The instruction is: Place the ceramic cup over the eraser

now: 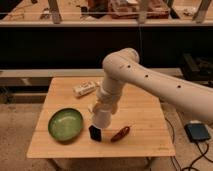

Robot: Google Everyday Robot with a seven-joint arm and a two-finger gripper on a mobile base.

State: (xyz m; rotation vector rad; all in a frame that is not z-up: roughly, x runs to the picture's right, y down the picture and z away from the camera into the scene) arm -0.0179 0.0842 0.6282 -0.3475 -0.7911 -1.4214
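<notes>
Nearest the front edge of the wooden table [150, 145] stood the eraser [95, 133], a small black block. Its upper part met the lower edge of the ceramic cup [101, 120], so whether the two touched could not be told. Just right of the eraser lay a reddish-brown chili-shaped thing [120, 133], and to the left, apart from both, sat the green bowl [65, 124].

The ceramic cup hung at the end of the white arm [150, 80], directly above and slightly behind the eraser. The gripper [103, 111] was at the cup's top. Its fingers were mostly hidden by the wrist and the cup, but they were pressed together, pinching the cup.

A cream-white block [92, 107] showed only as a sliver behind the wrist. Farther back lay a white tube-shaped bottle [85, 89] on its side.

On the floor to the right, a dark box [197, 132] with a cable showed just below the arm. The shelves beyond had boxes on them.
</notes>
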